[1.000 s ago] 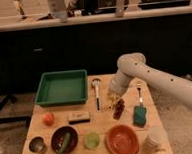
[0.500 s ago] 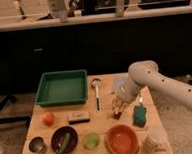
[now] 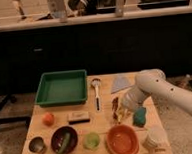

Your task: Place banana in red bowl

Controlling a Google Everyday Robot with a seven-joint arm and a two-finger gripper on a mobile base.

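Observation:
My gripper (image 3: 121,112) hangs low over the table's right middle, just above and behind the red bowl (image 3: 122,140), a wide shallow orange-red bowl at the front edge. A slim pale-yellow shape at the gripper's tip looks like the banana (image 3: 125,109); the gripper hides most of it. A dark brown-red packet (image 3: 115,104) lies right beside the gripper on its left. The red bowl looks empty.
A teal object (image 3: 139,117) and a white cup (image 3: 155,138) stand right of the gripper. A maroon bowl with a green vegetable (image 3: 64,139), a green cup (image 3: 92,140), a metal cup (image 3: 37,145), an orange (image 3: 48,118), a brown bar (image 3: 78,117), a spoon (image 3: 96,93) and a green tray (image 3: 62,87) lie to the left.
The arm's elbow has swung to the right and lower. The gripper has moved a little way but is still by the dark packet.

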